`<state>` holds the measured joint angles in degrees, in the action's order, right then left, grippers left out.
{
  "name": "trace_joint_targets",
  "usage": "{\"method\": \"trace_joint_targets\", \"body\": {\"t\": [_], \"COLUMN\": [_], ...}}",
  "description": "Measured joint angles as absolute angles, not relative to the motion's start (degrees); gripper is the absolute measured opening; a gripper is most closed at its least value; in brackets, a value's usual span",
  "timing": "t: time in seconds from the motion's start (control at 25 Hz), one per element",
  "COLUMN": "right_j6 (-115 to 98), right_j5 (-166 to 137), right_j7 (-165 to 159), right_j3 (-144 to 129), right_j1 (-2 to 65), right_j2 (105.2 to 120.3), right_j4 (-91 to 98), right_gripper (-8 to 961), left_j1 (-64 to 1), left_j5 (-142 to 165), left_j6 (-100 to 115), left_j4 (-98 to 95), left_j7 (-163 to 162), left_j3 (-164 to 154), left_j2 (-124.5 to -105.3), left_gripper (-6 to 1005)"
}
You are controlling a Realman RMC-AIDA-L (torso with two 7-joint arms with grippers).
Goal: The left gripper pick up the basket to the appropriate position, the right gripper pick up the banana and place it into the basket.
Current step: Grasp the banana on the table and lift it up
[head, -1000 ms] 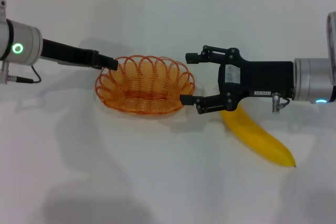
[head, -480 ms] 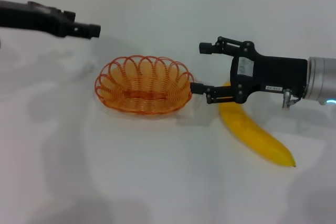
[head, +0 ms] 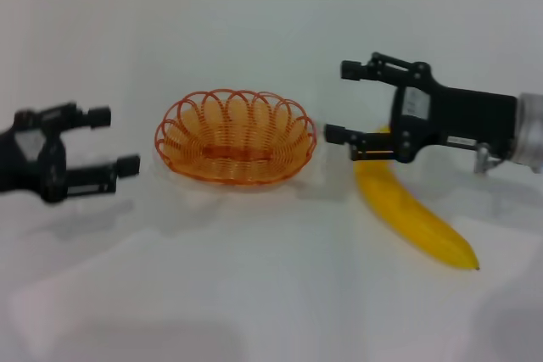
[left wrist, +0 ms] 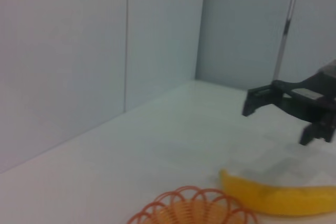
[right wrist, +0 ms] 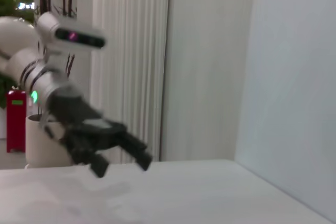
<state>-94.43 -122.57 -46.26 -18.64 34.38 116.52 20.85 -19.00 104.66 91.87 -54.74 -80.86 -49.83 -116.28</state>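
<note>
Banana (head: 416, 214) on table, upper end under open right gripper (head: 341, 101) jaws.

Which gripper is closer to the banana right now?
Right. The right gripper hovers open over the banana's upper end, beside the basket. The left gripper is open on the basket's far side, well away from the banana.

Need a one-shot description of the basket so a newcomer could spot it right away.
On the white table, look midway between the two black grippers: the left gripper open to one side, the right gripper open over the banana on the other. The basket is the shallow oval of orange wire loops with a scalloped rim, closely woven and empty.
</note>
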Motion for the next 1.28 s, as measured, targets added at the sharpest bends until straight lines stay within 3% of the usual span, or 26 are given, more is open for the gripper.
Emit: {"method": "trace_joint_targets", "body": {"t": [0.28, 1.28], "right_j6": [-99.67, -96.89], "right_j5": [-122.89, -146.05], "right_j7": [-49.99, -73.46], "right_j3": [-16.92, -17.03], "right_j1": [31.41, 32.84], "right_j2": [116.54, 116.37], "right_j4": [26.43, 35.31], "right_gripper": [907, 907], "left_j1": [-17.86, -20.96], "left_j5": [103.42, 103.99], "left_j6": [92.37, 92.64], "left_j4": [-46.99, -40.65], "left_j7": [-76.80, -75.00], "left_j3": [-48.89, -46.18], "left_j2": [-116.16, -114.87], "left_gripper": [865, 860]}}
